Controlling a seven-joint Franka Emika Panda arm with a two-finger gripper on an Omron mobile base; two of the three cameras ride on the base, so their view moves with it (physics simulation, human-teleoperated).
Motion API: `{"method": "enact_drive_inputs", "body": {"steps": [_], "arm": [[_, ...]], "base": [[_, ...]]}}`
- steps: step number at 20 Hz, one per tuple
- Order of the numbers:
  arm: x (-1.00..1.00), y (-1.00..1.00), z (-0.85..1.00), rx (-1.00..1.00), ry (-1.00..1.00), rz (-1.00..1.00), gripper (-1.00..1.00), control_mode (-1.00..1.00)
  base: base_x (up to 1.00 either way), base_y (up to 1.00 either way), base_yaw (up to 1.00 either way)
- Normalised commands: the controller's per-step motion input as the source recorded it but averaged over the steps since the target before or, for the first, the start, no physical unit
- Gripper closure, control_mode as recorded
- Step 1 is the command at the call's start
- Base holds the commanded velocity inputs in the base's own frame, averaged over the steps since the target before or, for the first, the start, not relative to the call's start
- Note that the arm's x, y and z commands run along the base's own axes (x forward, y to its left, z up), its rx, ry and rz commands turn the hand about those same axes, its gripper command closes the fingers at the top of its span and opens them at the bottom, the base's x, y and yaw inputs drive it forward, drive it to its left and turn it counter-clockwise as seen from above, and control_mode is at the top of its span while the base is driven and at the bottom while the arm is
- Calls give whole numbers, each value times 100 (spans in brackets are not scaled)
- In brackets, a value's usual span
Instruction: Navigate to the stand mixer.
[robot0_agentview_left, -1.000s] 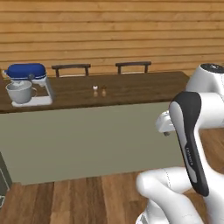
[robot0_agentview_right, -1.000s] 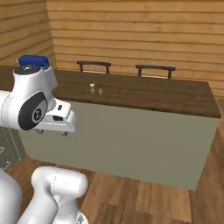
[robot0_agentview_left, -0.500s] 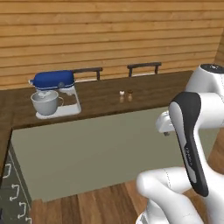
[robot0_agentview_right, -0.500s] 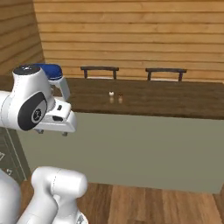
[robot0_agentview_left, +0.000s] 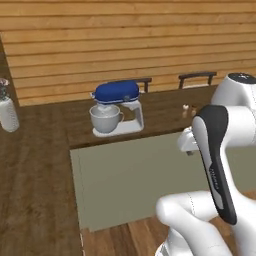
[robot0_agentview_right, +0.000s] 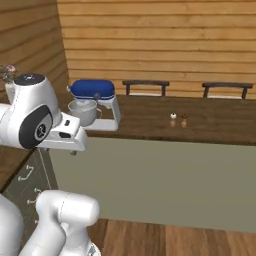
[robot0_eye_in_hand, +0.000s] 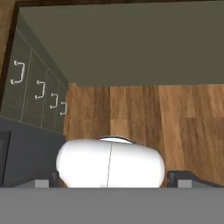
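The stand mixer (robot0_agentview_left: 116, 107) stands on the dark wooden island counter (robot0_agentview_left: 162, 111), near its left end. It has a rounded dark blue head, a pale bowl and a white base. From the right base view the stand mixer (robot0_agentview_right: 94, 103) sits just behind my folded arm. My gripper (robot0_eye_in_hand: 113, 183) hangs low in front of the island's grey side and points down at the wooden floor (robot0_eye_in_hand: 144, 111), well short of the mixer. Its fingertips (robot0_eye_in_hand: 181, 179) stand far apart with nothing held between them.
Two small shakers (robot0_agentview_left: 186, 108) (robot0_agentview_right: 173, 116) stand mid-counter, right of the mixer. Two dark chairs (robot0_agentview_right: 145, 85) (robot0_agentview_right: 225, 87) line the far side by the plank wall. A pale vase (robot0_agentview_left: 7, 111) stands on the left counter. Grey drawers with handles (robot0_eye_in_hand: 40, 89) run below it.
The whole picture has shifted, so the base has driven. The mixer now looks larger and sits further right in both base views. The arm keeps its folded pose.
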Motion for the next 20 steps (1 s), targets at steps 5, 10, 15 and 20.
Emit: {"method": "enact_drive_inputs", "body": {"steps": [5, 10, 15, 20], "arm": [[0, 0, 0, 0, 0, 0, -100, 100], [0, 0, 0, 0, 0, 0, -100, 100], [0, 0, 0, 0, 0, 0, -100, 100], [0, 0, 0, 0, 0, 0, -100, 100]], "base": [[56, 55, 3], [65, 33, 14], [69, 13, 12], [65, 0, 0]]}}
